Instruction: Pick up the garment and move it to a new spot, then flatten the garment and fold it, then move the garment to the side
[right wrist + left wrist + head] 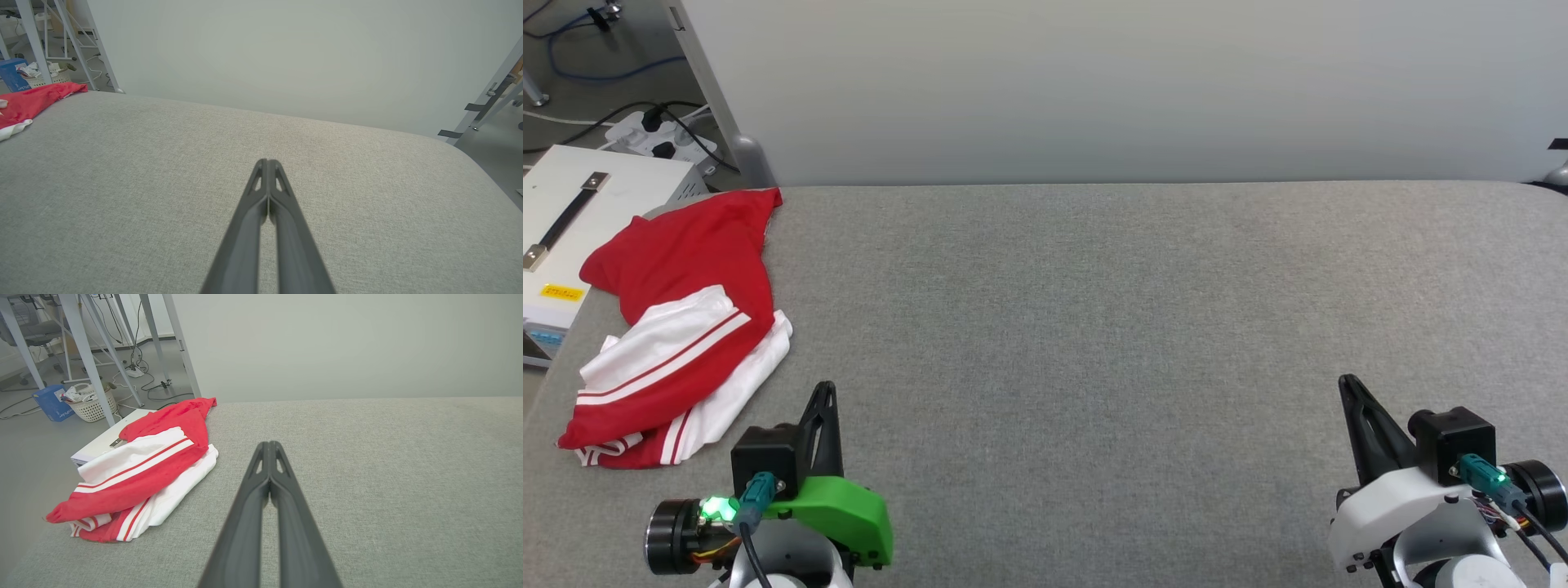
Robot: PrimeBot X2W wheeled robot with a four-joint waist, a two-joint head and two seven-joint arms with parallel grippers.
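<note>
From the head, the crumpled red-and-white shirt (686,327) lies on the grey table (1094,327) just ahead-left of the left claw (826,390) and well left of the right claw (1347,384); the left wrist shows its claw clenched on nothing, shirt ahead-left; the right wrist likewise, shirt far left.

- We saw a grey, fabric-covered table (1111,327) with rounded corners.
- We found the shirt (686,327) lying crumpled on it, at its left edge.
</note>
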